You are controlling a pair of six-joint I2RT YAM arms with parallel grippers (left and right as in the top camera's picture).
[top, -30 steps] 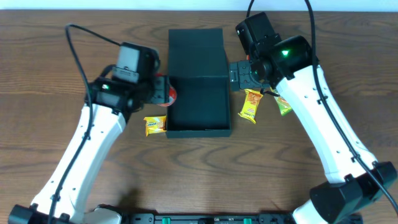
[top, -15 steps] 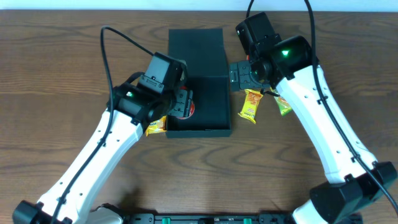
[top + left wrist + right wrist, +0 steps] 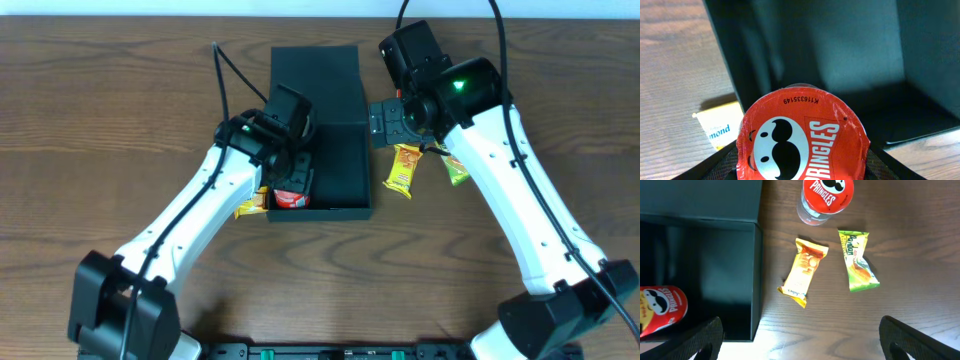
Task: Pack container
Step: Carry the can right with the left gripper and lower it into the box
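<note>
Hugging container's [image 3: 340,165] left wall, left claw's [image 3: 293,184] can [image 3: 801,142]; room rightward.

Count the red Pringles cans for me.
2. The first can is in the left gripper, inside the container; the second can stands on the table outside it. More may be hidden from view.

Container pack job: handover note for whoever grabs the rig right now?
Left gripper: shut on a Pringles can, low in the container's front-left corner, not released.
Right gripper: open, empty, over the table right of the container.
Outside: second Pringles can, orange packet and green packet on the right; yellow packet on the left.
Done: nothing released inside.
Left: drop the can, pack the other four, probably close the flap lid.
</note>
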